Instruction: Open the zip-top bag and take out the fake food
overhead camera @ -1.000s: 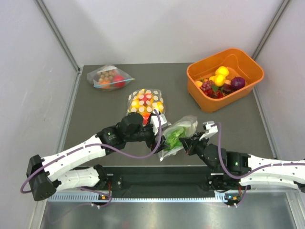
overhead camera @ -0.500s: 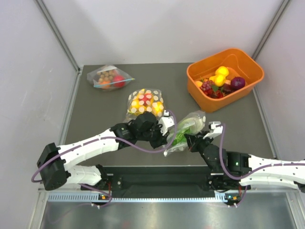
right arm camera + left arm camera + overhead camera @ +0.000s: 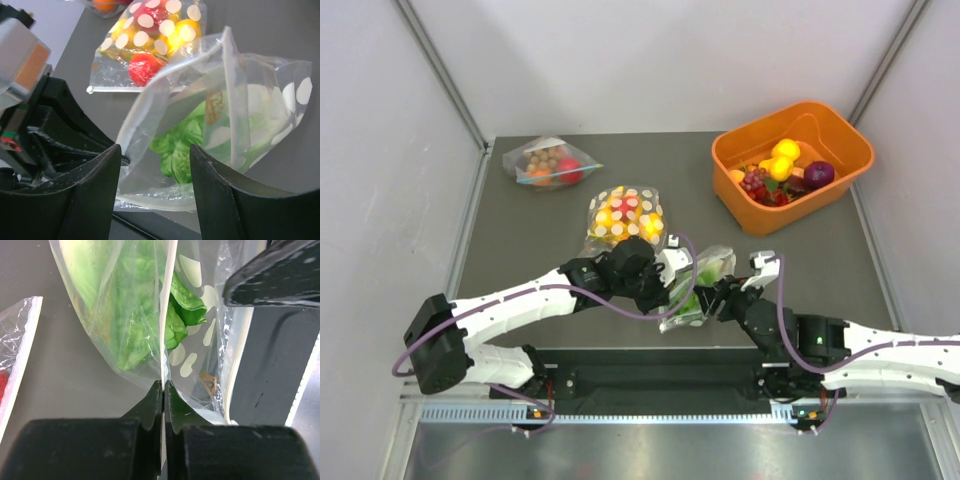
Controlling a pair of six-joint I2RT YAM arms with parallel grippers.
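Thin clear plastic film, glossy and creased, with matt white dots: the zip-top bag (image 3: 240, 100). Inside the bag, ruffled green plastic with a soft sheen: the fake food (image 3: 182, 145). Under the bag, matt dark grey table (image 3: 520, 230). On the bag's film, matt black, lightly scuffed left gripper (image 3: 163, 387).

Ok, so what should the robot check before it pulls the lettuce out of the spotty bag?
1. Left gripper pinching the bag edge: ok, shut on it.
2. Right gripper holding the other side: not ok, fingers apart with the bag between them.
3. Bag mouth parted: ok, it looks open.
4. Lettuce out: not ok, it is inside.
5. Purple piece in the bag: cannot tell, none shows.
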